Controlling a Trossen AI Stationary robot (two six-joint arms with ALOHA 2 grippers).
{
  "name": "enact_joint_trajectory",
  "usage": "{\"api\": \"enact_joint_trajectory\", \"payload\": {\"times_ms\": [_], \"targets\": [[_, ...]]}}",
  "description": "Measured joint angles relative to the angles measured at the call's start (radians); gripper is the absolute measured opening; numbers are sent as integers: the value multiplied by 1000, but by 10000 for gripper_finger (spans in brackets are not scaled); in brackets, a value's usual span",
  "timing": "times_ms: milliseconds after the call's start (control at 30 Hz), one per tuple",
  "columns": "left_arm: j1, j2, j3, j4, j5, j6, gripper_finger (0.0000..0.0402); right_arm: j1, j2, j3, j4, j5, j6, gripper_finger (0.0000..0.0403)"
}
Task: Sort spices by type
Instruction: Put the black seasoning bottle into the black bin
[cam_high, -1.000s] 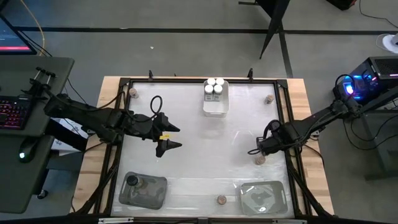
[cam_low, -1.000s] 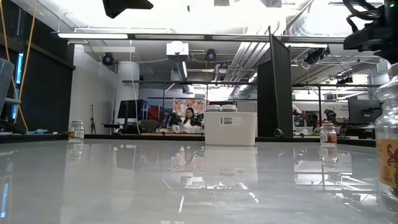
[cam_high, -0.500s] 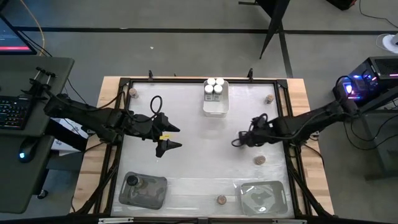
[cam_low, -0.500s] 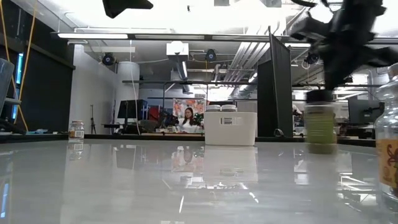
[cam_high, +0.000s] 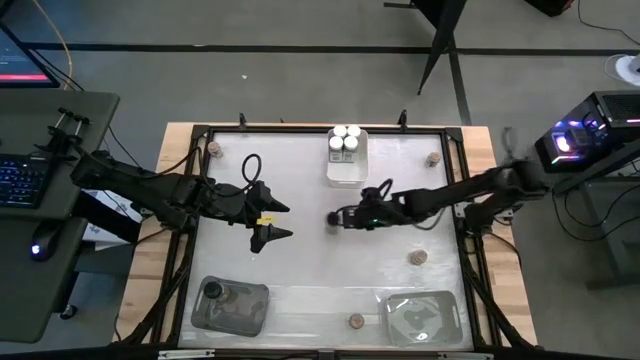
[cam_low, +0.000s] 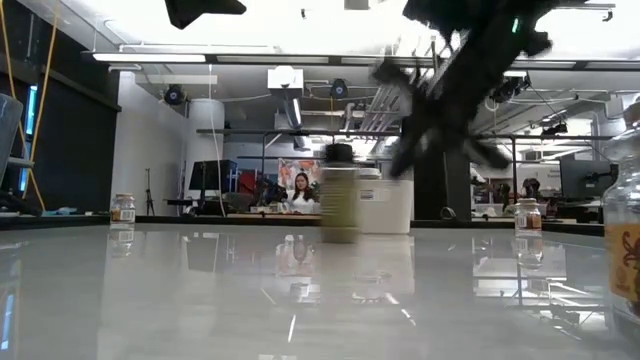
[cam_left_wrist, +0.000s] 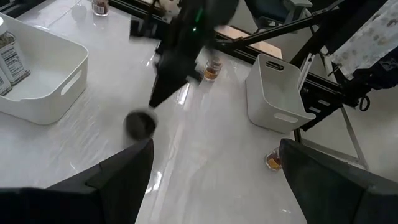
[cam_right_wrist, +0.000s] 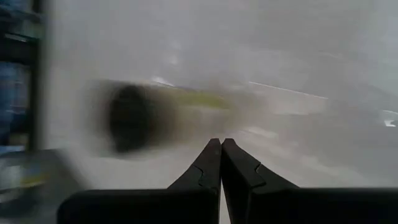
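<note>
Black-topped jar (cam_right_wrist: 140, 118) – blurred, label unreadable

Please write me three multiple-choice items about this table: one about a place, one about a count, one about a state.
1. Seen from the low camera, where is the white tray?
A. Middle of the far edge
B. Near left corner
C. Off the table

2. How many white-topped jars does it hold?
A. Two
B. Six
C. Four

3. How are the right gripper's fingers?
A. Wide open
B. Shut
C. Clamped on a tray

Answers:
1. A: the white tray stands there.
2. C: the white-topped jars form two pairs.
3. B: the right gripper shows its fingers pressed together.
</note>
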Motion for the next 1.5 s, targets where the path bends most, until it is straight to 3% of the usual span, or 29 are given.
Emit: {"api": "enact_joint_trajectory", "payload": {"times_ms": [200, 300, 400, 633, 800, 933, 1100, 1233, 1500], "targets": [[0, 0, 0, 0, 0, 1, 335, -8, 173, 77, 160, -52, -43, 0], [0, 0, 0, -3, 0, 10, 335, -4, 261, 169, 156, -82, -118, 0], [0, 1, 0, -34, -9, 50, 335, -3, 271, 270, 108, -114, -214, 0], [68, 76, 14, -99, 21, 273, 335, -4, 104, 423, -424, -31, -401, 0], [128, 226, 69, -98, 125, 494, 335, 1, -96, 433, -656, 28, -367, 0], [175, 375, 108, -110, 130, 589, 335, 41, -232, 436, -737, 137, -287, 0], [224, 502, 133, -101, 109, 647, 335, 116, -310, 435, -774, 286, -183, 0], [247, 559, 133, -120, 161, 646, 335, 153, -305, 435, -781, 303, -172, 0], [263, 610, 134, -97, 164, 629, 317, 174, -251, 435, -778, 313, -147, 0]]}}
